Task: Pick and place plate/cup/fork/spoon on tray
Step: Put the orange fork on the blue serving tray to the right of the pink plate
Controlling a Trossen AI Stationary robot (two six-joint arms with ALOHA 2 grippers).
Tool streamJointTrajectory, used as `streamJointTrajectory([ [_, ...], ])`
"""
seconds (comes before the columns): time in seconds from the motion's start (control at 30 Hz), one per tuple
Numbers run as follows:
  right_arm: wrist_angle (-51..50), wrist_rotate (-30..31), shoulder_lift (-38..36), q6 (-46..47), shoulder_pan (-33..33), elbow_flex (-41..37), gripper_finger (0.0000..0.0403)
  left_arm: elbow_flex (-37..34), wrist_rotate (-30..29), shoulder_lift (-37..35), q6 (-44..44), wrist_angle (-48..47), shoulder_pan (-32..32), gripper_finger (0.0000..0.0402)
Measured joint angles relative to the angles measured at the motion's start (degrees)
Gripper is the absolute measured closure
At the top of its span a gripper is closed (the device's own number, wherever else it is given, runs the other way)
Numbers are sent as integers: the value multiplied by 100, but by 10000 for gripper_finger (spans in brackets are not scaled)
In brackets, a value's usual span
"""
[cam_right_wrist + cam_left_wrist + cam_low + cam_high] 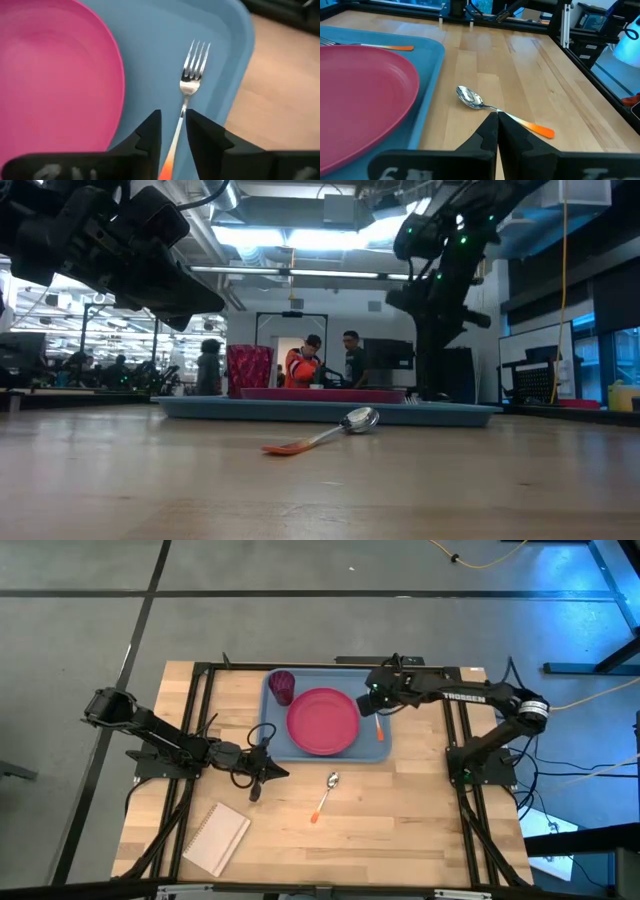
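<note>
**Status: fork on tray, spoon on worktop**

I read the tray [372, 753] at the far middle of the worktop [400, 820]. The plate [323, 721] lies in the tray's centre. The cup [283, 686] stands in the tray's far left corner. The fork [191, 75] lies flat along the tray's right rim, beside the plate, tines toward the far edge.

My right gripper [173, 131] is over the tray's right side. Its fingers are slightly parted and well above the fork.

My left gripper [497, 131] is near the tray's near left corner, fingers pressed together and empty. The spoon [327, 793] lies on the bare worktop, just off the tray's near edge.

A notebook [216, 838] sits at the near left corner.
</note>
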Motion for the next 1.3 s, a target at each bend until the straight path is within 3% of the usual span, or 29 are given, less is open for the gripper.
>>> streamJointTrajectory([
  [0.27,295,21,759,-91,-99,0,365,0,0,0,-1,2,0,401],
  [0.43,444,-384,1041,-200,-249,0,395,0,0,0,-1,2,0,401],
  [1.3,514,-613,1149,-133,-251,-69,401,0,0,-1,-1,-1,0,401],
])
